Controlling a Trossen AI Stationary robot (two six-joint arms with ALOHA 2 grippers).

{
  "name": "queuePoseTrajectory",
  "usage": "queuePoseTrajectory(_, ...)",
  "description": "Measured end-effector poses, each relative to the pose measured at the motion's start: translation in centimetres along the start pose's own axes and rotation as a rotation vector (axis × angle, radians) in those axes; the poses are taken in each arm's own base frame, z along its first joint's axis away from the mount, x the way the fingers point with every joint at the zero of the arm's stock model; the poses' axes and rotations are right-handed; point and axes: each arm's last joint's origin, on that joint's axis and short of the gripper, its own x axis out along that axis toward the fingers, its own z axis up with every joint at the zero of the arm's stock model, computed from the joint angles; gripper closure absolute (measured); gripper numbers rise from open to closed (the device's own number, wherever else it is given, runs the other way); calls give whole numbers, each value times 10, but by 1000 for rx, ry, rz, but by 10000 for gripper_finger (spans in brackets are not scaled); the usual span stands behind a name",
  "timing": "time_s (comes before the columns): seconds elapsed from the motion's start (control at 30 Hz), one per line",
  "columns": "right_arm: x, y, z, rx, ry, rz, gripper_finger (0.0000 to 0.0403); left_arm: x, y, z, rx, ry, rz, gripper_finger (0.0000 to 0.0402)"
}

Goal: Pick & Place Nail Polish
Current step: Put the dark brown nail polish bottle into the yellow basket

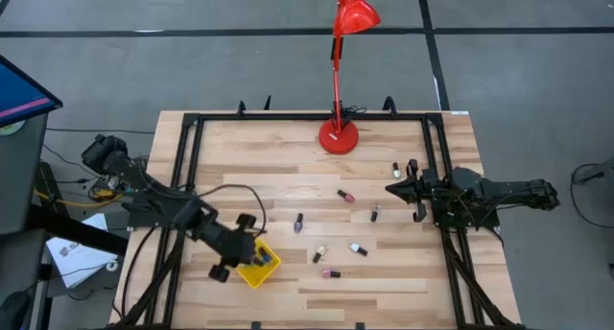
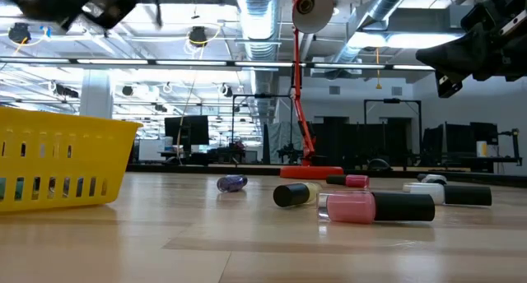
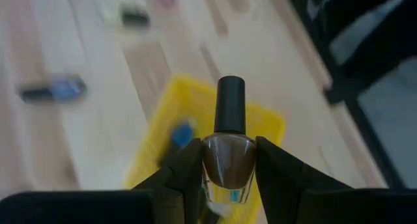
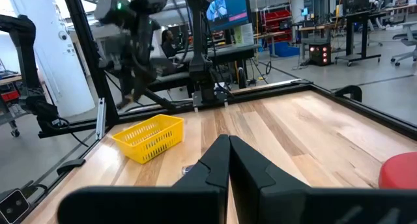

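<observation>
My left gripper [image 3: 228, 152] is shut on a brown nail polish bottle with a black cap [image 3: 230, 107]. It hangs over the yellow tray [image 3: 156, 129], where a blue bottle [image 3: 182, 134] lies. In the high view this gripper [image 1: 253, 247] stands at the tray's [image 1: 267, 272] far left corner. Several more nail polish bottles lie on their sides on the table's middle, among them a pink one [image 1: 346, 195], a purple one [image 1: 298, 222] and a pale one [image 1: 358, 248]. My right gripper [image 1: 393, 188] waits shut at the right side, touching nothing. My left gripper pinches the bottle's brown glass body [image 3: 228, 160] by its two sides between the two fingers [image 3: 189, 168]. The bottle lies along the fingers, its black cap sticking out past the fingertips. The fingers slant down from the table's left. The bottle is lifted clear, above the tray.
A red desk lamp [image 1: 338, 136] stands at the far middle of the table. A black frame [image 1: 192, 124] runs along the table's edges. In the low view a pink bottle [image 2: 375, 206] and a yellowish one [image 2: 296, 194] lie to the right of the tray [image 2: 58, 164].
</observation>
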Motion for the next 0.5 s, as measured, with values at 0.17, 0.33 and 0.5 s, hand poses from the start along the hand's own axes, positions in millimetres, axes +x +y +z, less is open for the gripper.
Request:
queuePoseTrajectory(0.17, 0, 0, 0, 0, 0, 0, 403, 24, -2, -23, -17, 105, 16, 295)
queuePoseTrajectory(0.33, 0, 0, 0, 0, 0, 0, 403, 35, 2, -32, 25, 115, 22, 295)
queuePoseTrajectory(0.5, 0, 0, 0, 0, 0, 0, 403, 43, 5, -37, 75, 71, 8, 295)
